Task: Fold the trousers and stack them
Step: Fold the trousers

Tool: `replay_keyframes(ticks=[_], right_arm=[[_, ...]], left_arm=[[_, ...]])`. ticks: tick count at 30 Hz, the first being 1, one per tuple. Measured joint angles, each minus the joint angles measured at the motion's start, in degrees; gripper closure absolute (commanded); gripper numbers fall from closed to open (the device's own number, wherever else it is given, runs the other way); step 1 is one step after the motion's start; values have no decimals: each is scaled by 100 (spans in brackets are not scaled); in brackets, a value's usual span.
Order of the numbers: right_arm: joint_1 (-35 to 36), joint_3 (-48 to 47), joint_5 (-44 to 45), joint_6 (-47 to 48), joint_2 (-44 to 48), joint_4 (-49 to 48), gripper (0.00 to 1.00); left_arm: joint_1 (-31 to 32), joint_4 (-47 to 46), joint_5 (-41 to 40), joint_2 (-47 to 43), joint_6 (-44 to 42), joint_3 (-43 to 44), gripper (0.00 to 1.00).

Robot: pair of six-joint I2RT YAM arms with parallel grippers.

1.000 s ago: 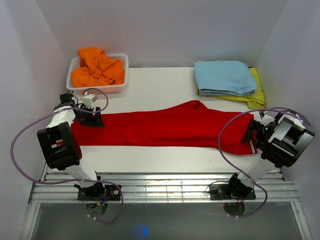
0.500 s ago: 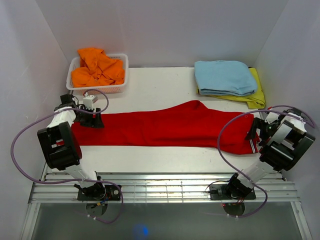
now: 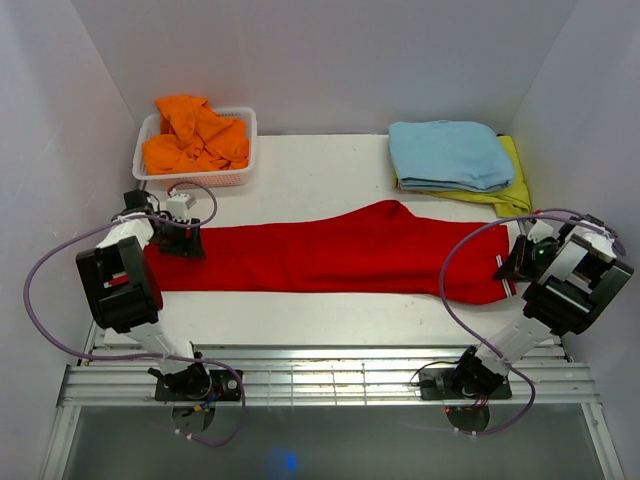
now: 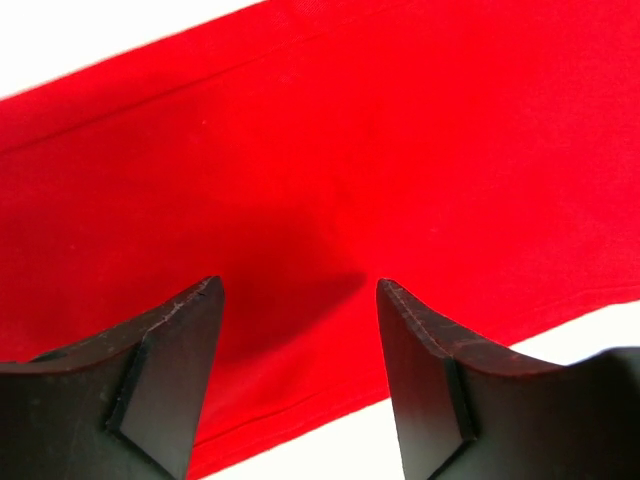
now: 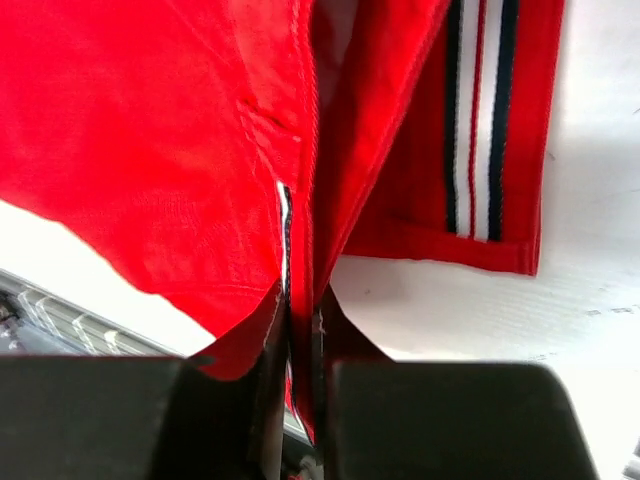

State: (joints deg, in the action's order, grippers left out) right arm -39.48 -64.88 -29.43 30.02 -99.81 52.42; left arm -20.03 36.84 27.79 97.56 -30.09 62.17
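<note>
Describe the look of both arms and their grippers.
The left arm and right arm are blocky black housings with white links. A grey-purple cable loops from each to its base. The left arm carries a small red mark. The fingers are matte black wedges.

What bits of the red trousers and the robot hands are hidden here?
Top view: part of the trousers' striped hem, hidden by the right gripper.
Left wrist view: most of the bright red soft trousers, cut off by the edges.
Top view: the yellow cloth, mostly under the light blue folded cloth.
</note>
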Motion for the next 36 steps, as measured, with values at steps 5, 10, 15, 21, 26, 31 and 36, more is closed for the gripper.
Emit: replay_keyframes(ticks=[5,10,15,21,26,31,36], right_arm=[[13,-905,-378,50,-17,575,92],[46,-1655,-684,94,-282,944,92],[107,-2092,-852,184,-629,1119,92],[275,-1912,-684,367,-664,612,92],[280,-1272,-350,588,-822,-76,92],[299,-1012,-157,540,-1220,-527,81],[328,-1093,-72,472,-1231,-496,65]], left_arm=[[0,-146,-149,332,83,-22,35],[-28,-243,-212,382,149,-33,44],[-164,-310,-186,487,186,2,53],[-319,-282,-7,575,208,57,55],[-393,-286,138,608,203,57,55],[-428,-275,225,623,197,59,50],[-428,-221,308,601,105,59,47]])
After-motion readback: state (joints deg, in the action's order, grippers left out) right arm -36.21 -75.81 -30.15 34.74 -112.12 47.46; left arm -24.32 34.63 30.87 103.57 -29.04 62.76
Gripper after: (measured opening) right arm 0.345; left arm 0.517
